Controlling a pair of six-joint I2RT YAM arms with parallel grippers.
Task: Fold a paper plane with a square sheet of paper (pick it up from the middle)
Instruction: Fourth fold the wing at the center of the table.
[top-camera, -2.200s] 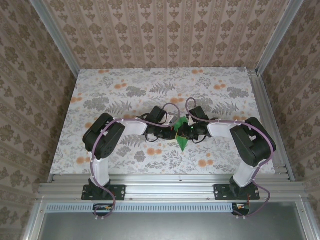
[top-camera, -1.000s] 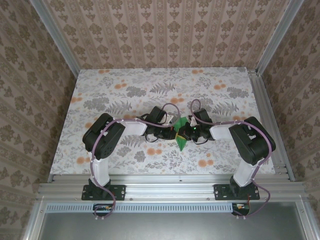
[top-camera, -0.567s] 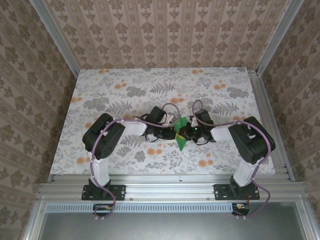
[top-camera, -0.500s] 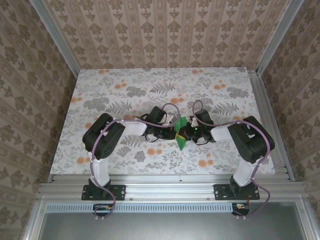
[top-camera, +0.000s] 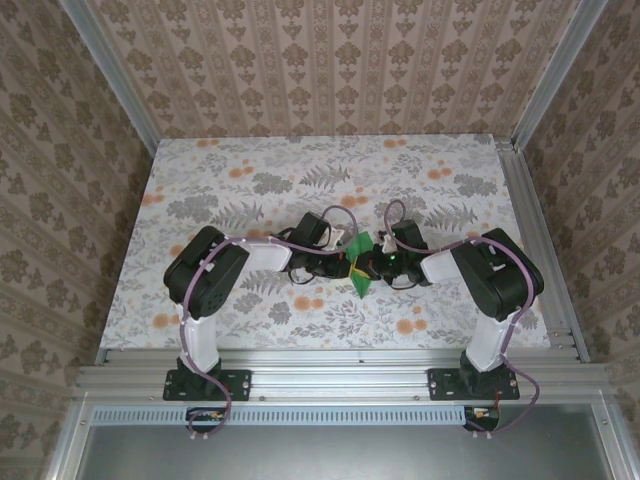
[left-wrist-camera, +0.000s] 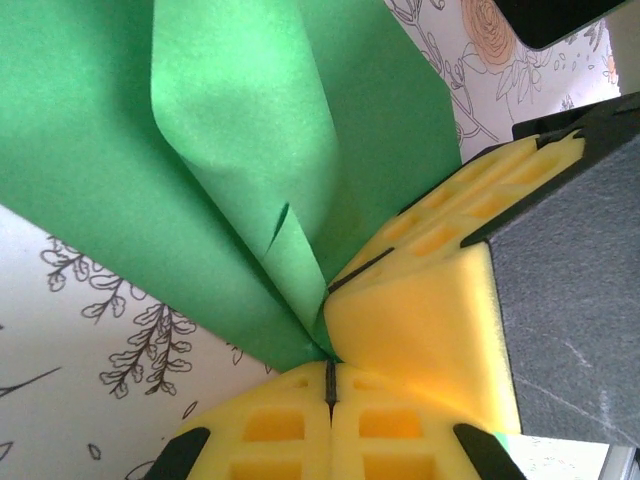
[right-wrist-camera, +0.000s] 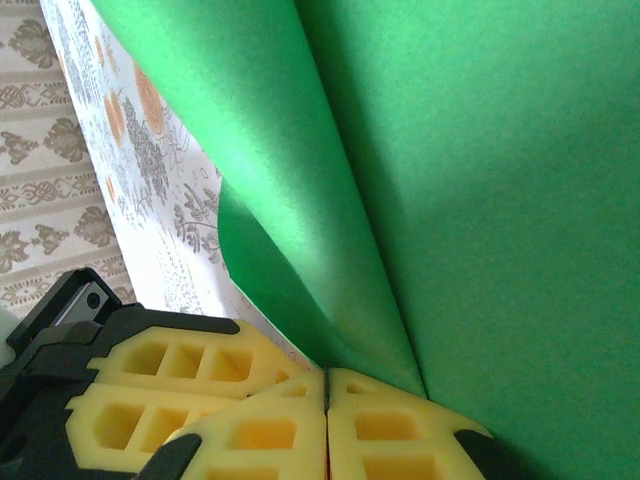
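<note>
I am holding the green paper with both arms at once. It is about midway between the left and right edges of the table, somewhat closer to the near edge than to the far one. My left gripper is reaching in from the left and my right gripper from the right. The two are meeting tip to tip with the paper between them. From above, the paper is showing as a small creased shape with its pointed end aiming toward the near edge. Whether that tip is touching the table I cannot tell.

In the left wrist view, my left gripper's yellow pads are pressing flat together, clamping the paper where its folds are running down into a narrow point. A folded flap is standing up from the sheet, with a small crease near its base. The right gripper's pad is pushing in from the right, touching mine.

In the right wrist view, my right gripper's pads are likewise clenching, with a curled layer of the paper running into the seam between them. The left gripper's pads are lying right against them at the lower left. The flowered table and a strip of patterned wall are showing behind.
</note>
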